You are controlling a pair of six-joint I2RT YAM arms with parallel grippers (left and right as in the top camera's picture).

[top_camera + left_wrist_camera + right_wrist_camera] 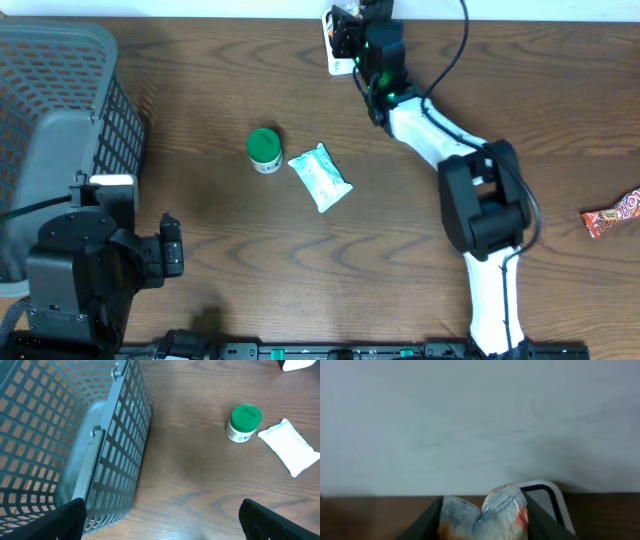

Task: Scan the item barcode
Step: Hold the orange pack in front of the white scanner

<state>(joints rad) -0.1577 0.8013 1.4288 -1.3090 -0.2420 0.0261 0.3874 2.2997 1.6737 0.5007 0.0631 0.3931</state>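
While right pincer (485,527) grips, crinkled plastic packet (504,504)

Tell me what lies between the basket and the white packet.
A green-capped bottle, close by the packet; from there to the basket the table is bare. The overhead and left wrist views both show it.

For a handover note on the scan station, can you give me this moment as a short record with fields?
right end effector: shut on a crinkly packet, held at the table's far edge, facing the wall
white device: just behind the held packet
left end effector: open, empty, beside the basket
loose on table: green-capped bottle, white pouch, candy bar at the right edge
barcode: not visible
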